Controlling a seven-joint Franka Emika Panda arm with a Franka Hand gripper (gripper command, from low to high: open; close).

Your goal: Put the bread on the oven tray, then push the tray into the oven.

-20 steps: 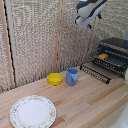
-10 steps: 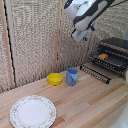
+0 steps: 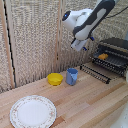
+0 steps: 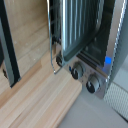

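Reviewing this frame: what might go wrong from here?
The bread already lies on the oven pan inside the oven, while the gripper hangs in the air apart from it; a hasty push on the pan might shift the bread. The lowered oven door sits below the approach and might get struck.

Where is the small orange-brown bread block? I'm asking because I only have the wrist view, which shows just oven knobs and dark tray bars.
Observer: In the exterior view, the bread sits inside the boxy dark toaster oven.
Operator: Is the gripper touching it?
Observer: No. The gripper hangs in the air on the exterior view's left of the oven, apart from it.
Operator: What else is on the table?
Observer: A blue cup and a yellow bowl stand side by side, and a white patterned plate lies nearer the camera.
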